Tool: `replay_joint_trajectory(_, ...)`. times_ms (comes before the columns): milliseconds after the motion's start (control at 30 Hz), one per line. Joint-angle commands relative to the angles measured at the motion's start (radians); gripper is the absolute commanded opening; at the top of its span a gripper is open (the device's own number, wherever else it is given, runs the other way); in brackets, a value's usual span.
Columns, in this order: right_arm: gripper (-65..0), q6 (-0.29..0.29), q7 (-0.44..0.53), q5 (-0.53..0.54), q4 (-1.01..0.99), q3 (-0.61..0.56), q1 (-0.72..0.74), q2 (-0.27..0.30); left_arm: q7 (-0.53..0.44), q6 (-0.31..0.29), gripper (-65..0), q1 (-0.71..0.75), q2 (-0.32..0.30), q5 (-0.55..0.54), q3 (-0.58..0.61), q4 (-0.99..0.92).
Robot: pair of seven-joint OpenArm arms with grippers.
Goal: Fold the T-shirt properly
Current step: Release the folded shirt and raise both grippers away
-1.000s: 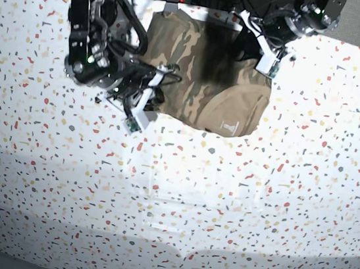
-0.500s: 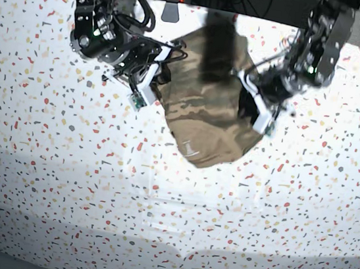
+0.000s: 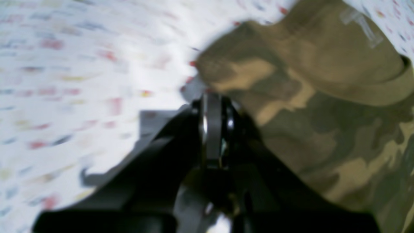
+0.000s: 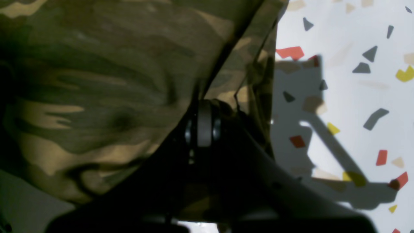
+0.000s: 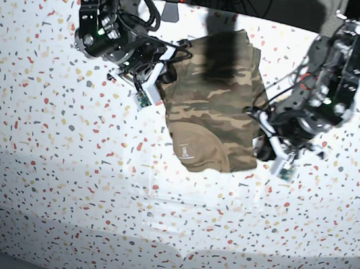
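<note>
the t-shirt [image 5: 213, 106] hangs bunched in the upper middle of the base view, stretched between both claws. the right gripper [image 5: 163, 79], at upper left, is clamped on its edge; the left gripper [image 5: 264, 139], right of centre, pinches the other side. the wrist views show both sets of fingertips. the left wrist view is motion-blurred.
</note>
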Motion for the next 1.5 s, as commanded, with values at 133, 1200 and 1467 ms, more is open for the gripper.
replay_joint_trajectory(133,-65.0,0.005,0.014,0.006,0.017,0.0,0.007,0.0,-0.023,0.072,-62.4,0.107,-0.037,0.082,-0.006,0.18)
replay_joint_trajectory(1200,-65.0,0.005,0.0,-0.075,0.029,-0.042,-0.04,-0.235,-0.275,0.02,-62.4,0.51,0.024,0.06,-0.006,0.16)
replay_joint_trajectory(1467,-65.0,0.005,0.0,-0.141,0.179,0.029,-0.045,-0.232,-0.307,0.02,-62.4,0.48,0.024,0.059,-0.033,0.085)
